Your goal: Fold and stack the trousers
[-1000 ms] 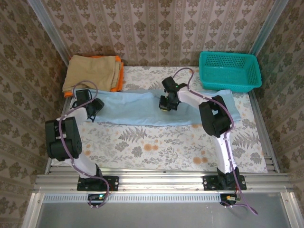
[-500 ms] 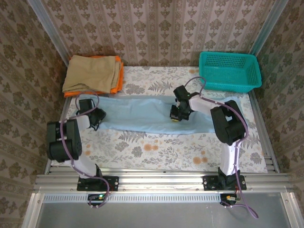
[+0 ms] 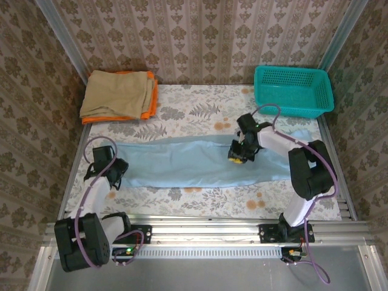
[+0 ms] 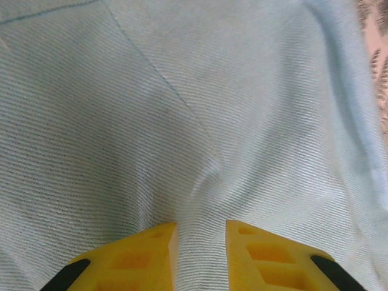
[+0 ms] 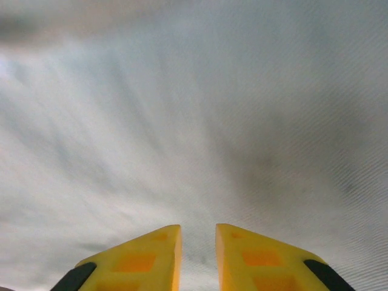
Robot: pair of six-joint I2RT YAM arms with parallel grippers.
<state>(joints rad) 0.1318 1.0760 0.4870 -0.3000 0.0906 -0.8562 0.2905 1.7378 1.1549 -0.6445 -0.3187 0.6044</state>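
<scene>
Item inspected: pale light-blue soft-cloth trousers (image 3: pixel 194 162), laid flat and lengthwise on the floral-patterned counter (image 3: pixel 200 197). One end lies just in front of the teal perforated plastic basket (image 3: pixel 293 90); the rest stretches away from the basket across the counter.

Left gripper (image 3: pixel 114 176): at the trouser end farthest from the basket. The wrist view shows its yellow jaws (image 4: pixel 200 227) nearly together, pinching nothing, over the cloth.

Right gripper (image 3: pixel 237 156): over the trousers, near the basket's front corner. Its jaws (image 5: pixel 198 229) stand narrowly apart above smooth cloth, gripping nothing.
</scene>
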